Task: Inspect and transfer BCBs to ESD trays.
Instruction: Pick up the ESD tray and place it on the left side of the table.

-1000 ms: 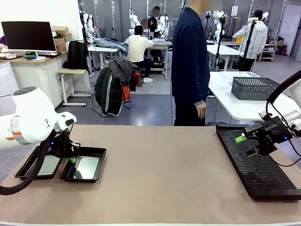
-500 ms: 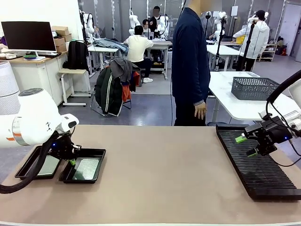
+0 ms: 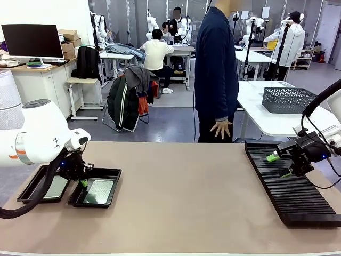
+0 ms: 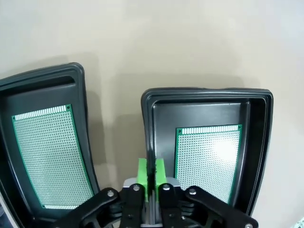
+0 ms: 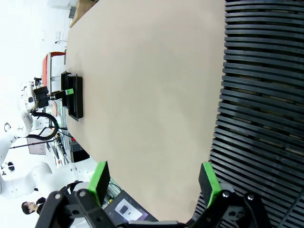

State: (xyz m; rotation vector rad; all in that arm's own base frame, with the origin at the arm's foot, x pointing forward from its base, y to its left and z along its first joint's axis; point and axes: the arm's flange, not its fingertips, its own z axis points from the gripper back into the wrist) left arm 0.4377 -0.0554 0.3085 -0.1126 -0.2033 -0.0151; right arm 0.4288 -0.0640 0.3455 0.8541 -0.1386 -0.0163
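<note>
Near the surface's left edge, two ESD trays [image 3: 108, 173] side by side, a BCB [image 4: 211, 159] flat in each. Left tool [image 4: 151, 172] over the gap between them, green pads pressed together, empty. At the right edge, right tool [image 3: 279, 165] spread wide above the black slotted rack [image 3: 298, 200]. Beyond the far edge, a person [image 3: 215, 69] standing.

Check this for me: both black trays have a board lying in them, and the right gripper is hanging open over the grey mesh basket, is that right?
Not quite. The right gripper is open, but it hangs over the long black slotted rack, not the grey mesh basket, which sits on another table behind; the front view shows this. The rest holds: in the left wrist view each of the trays has one of the boards in it.
</note>
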